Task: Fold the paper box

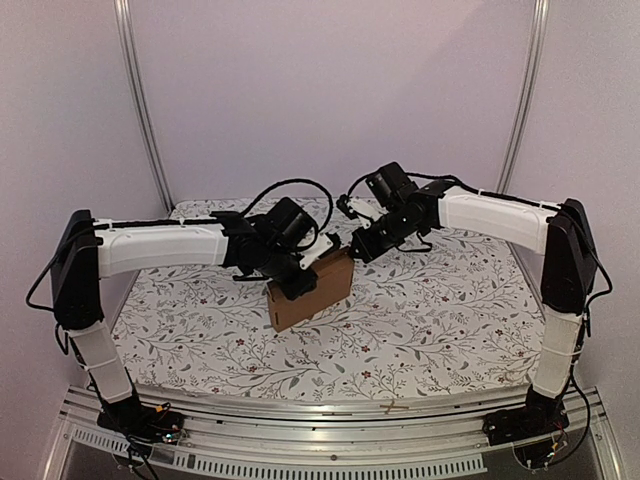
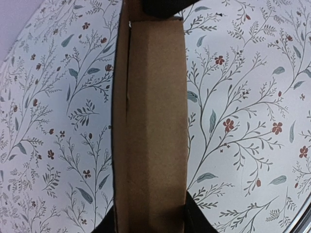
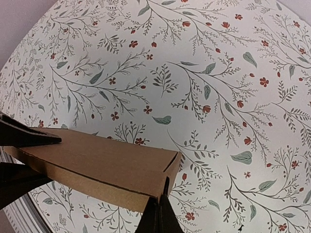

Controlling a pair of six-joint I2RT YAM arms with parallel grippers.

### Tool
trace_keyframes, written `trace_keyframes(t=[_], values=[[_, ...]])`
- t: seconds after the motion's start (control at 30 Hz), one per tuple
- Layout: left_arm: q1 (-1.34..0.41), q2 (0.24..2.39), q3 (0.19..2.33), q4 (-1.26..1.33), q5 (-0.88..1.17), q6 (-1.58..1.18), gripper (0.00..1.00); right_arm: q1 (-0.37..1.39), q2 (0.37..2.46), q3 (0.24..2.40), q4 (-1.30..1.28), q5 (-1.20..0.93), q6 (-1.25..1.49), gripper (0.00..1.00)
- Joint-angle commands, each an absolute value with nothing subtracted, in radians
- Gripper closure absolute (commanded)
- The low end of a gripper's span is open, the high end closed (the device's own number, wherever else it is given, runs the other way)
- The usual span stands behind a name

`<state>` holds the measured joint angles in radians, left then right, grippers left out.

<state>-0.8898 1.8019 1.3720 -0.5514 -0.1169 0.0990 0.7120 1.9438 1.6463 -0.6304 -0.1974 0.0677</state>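
Paper box (image 1: pixel 312 292) upright on edge, mid-table over floral cloth (image 1: pixel 450 310). Left gripper (image 1: pixel 296 283) clamps box across narrow thickness, jaws part-spread around cardboard, steadying it. Right gripper (image 3: pixel 158 213) jaws closed together, tip at box's end corner, likely to press flap in

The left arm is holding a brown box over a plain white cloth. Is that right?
Not quite. The cloth is not plain: it is white with printed leafy twigs and small red flowers, as the right wrist view shows. The rest is right: the left arm holds the brown box over it.
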Motion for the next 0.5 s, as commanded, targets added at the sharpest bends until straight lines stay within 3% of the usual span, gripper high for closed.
trace_keyframes(t=[0.0, 0.2, 0.47], values=[[-0.868, 1.830, 1.384, -0.542, -0.106, 0.091, 0.68, 0.710, 1.932, 1.589, -0.595, -0.203, 0.098, 1.00], [-0.865, 1.830, 1.385, -0.535, -0.103, 0.093, 0.67, 0.712, 1.909, 1.540, -0.550, -0.185, 0.098, 1.00], [-0.867, 1.783, 1.417, -0.520, -0.151, 0.083, 0.52, 0.713, 1.904, 1.522, -0.516, -0.162, 0.095, 1.00]])
